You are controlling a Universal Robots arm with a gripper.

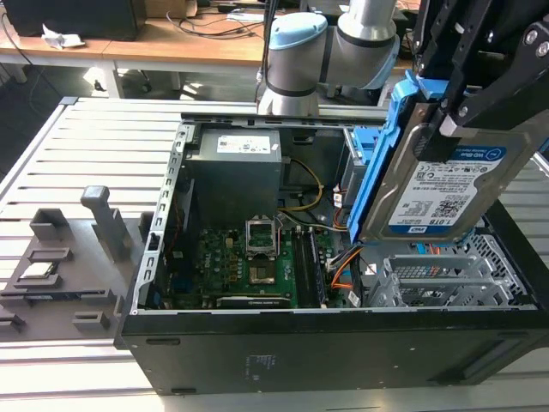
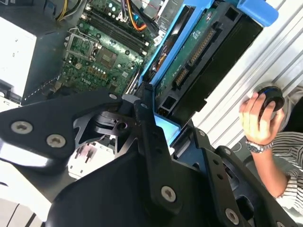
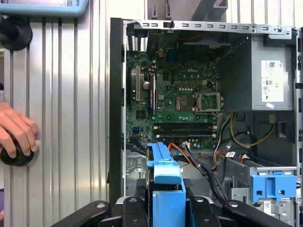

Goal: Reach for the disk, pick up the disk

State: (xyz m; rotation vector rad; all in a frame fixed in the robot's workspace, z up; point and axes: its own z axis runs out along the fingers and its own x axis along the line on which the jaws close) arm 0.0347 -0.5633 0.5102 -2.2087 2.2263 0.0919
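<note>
We see our gripper (image 1: 455, 116) clamped tight on the disk (image 1: 437, 184). The disk hangs right below the gripper, long side up and down, lifted above the open computer case (image 1: 343, 343). Cables (image 1: 339, 270) and the green board (image 1: 257, 266) lie underneath it. A person's hand (image 2: 255, 118) rests on the grooved surface (image 1: 77, 146) nearby.

One disk (image 1: 446, 184) in a blue frame is counted, clamped in one black gripper (image 1: 467, 81). One open computer case (image 1: 326, 343) is seen, containing one green motherboard (image 1: 249, 266), one grey power supply (image 1: 236, 176) and one grey metal drive cage (image 1: 446, 279). One hand (image 2: 258, 120) of a person is counted, resting on one black knob (image 2: 271, 98).
</note>
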